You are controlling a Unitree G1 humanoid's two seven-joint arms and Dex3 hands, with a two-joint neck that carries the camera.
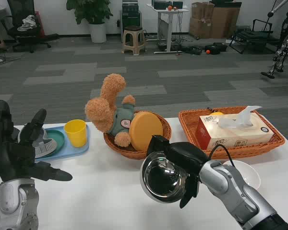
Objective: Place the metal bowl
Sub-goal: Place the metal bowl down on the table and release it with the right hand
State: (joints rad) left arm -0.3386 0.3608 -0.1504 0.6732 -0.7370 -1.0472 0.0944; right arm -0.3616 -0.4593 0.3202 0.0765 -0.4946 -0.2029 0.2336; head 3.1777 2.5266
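A shiny metal bowl (163, 181) hangs tilted above the white table (105, 191), its hollow inside turned toward me. My right hand (180, 160) grips it by the rim, thumb and fingers wrapped over its top and right side. My left hand (17, 148) is raised at the left edge with fingers spread apart and nothing in it.
A round wicker basket (137, 139) holds a plush rabbit (108, 110) and a yellow disc (145, 130). A wicker tray (230, 132) carries a tissue box (233, 129). At left, a blue tray (69, 146) bears a yellow cup (77, 132) and a teal plate (55, 140). A white bowl (245, 173) lies behind my right forearm.
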